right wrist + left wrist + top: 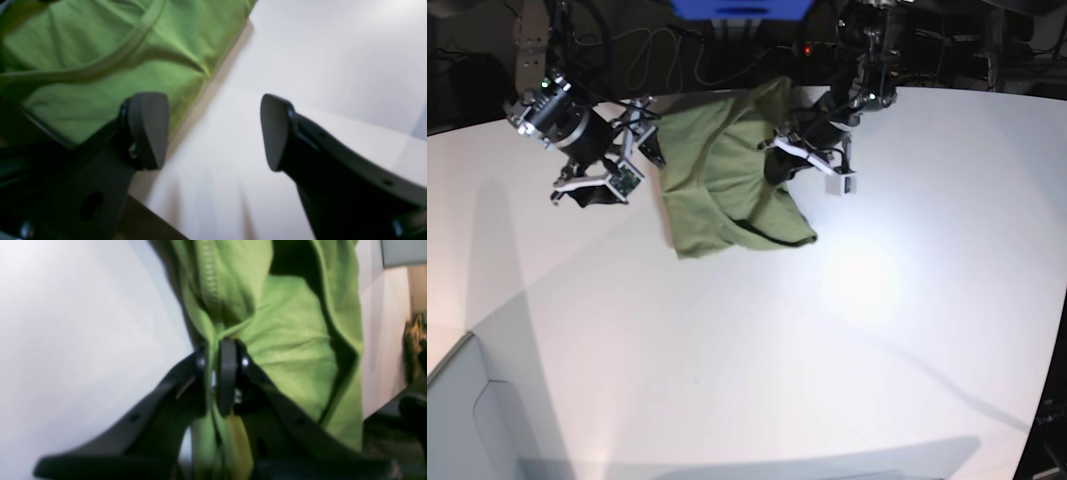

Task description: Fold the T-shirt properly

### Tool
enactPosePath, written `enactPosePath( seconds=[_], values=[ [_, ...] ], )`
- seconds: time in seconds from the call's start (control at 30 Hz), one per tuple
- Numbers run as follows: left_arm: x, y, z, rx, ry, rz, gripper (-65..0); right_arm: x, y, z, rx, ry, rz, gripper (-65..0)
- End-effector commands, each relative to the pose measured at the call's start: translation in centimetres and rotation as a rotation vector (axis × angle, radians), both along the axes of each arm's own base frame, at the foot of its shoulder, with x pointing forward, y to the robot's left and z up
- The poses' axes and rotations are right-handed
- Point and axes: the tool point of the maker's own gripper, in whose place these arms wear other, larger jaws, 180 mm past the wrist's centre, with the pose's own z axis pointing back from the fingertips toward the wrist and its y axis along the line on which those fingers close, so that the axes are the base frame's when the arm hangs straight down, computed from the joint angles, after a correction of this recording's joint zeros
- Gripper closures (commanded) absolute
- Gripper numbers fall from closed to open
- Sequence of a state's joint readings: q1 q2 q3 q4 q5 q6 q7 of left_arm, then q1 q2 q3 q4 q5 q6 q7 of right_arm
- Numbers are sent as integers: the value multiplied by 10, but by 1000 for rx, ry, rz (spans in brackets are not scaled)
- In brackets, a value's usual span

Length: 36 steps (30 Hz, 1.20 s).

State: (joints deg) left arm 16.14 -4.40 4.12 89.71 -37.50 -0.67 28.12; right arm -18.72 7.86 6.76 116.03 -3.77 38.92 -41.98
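The olive-green T-shirt lies bunched at the far middle of the white table. My left gripper is shut on a gathered fold of the T-shirt near a stitched seam; in the base view it holds the shirt's right side, lifted. My right gripper is open and empty, just off the shirt's edge, where the collar band shows. In the base view it sits at the shirt's left edge, apart from the cloth.
The table's far edge runs just behind the shirt, with cables and dark equipment beyond it. A blue object stands at the top middle. A grey panel sits at the near left corner.
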Motion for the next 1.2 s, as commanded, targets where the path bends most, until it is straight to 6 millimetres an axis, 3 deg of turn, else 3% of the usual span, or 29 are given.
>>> enactPosePath(
  seconds=[0.0,0.2,0.43,0.67,0.77,0.93,1.0,1.13,1.17],
  values=[
    [5,4,-1,29,-3,-13,0,5,-2,12,12,-43,9,-415],
    [31,-3,-11,130,-30,-198,0,13,-38,17,-2,-66,-132,-415],
    [65,-53,7,312,-183,-614,0,13,-84,21,-5,-86,-335,-415],
    [92,-82,22,507,-310,-901,0,7,-96,20,-16,-77,-380,-415],
    [109,-95,30,538,-345,-923,0,7,-95,19,-15,-72,-374,-415],
    [117,-105,24,540,-323,-913,-7,7,-91,18,-2,-72,-380,-415],
    [118,-107,22,540,-315,-906,-111,9,-91,19,1,-75,-378,-415],
    [117,-105,24,535,-329,-902,-405,24,-81,26,20,-108,-350,-415],
    [117,-107,27,530,-338,-903,-436,29,-79,26,26,-114,-346,-414]
  ],
)
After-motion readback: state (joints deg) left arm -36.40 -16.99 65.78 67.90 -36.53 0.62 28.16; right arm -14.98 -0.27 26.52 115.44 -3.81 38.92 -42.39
